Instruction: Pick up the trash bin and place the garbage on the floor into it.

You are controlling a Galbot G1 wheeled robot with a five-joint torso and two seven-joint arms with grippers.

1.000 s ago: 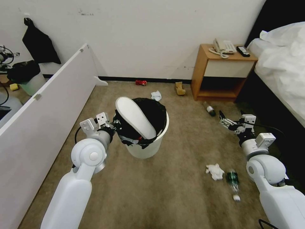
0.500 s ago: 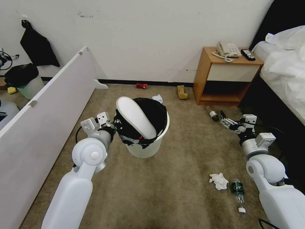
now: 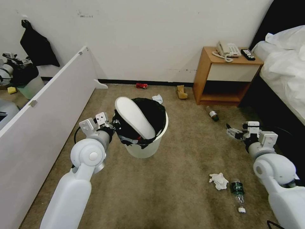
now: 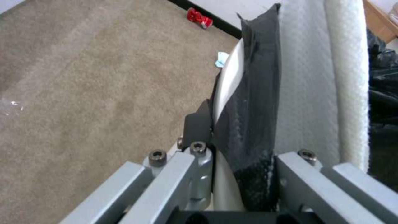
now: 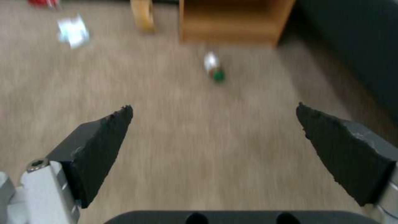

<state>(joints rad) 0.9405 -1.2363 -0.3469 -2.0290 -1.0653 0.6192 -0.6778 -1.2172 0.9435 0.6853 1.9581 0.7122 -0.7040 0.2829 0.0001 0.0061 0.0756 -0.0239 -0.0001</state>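
Head view, trash bin (image 3: 144, 144): small, round, white, tapered; black bag folded over the rim; held up off the floor (image 3: 178, 197).
Head view, in the bin: one white slipper (image 3: 133, 117) leaning upright.
Head view, left hand (image 3: 115, 126): clenched on the bin's rim.
Head view, right hand (image 3: 232, 133): released, above the carpet, apart from all litter.
Head view, litter count: two plastic bottles, one (image 3: 213, 114) by the nightstand (image 3: 222, 76), one (image 3: 237, 190) near; two crumpled tissues (image 3: 218, 180) (image 3: 157, 99); one red can (image 3: 141, 85); one tan paper (image 3: 181, 92).
Left wrist view: fingers (image 4: 198, 124) pinch rim and black bag (image 4: 253, 112); red can (image 4: 200, 18) far off.
Right wrist view: fingers (image 5: 105, 133) spread wide, holding nothing; one bottle (image 5: 215, 69) ahead.
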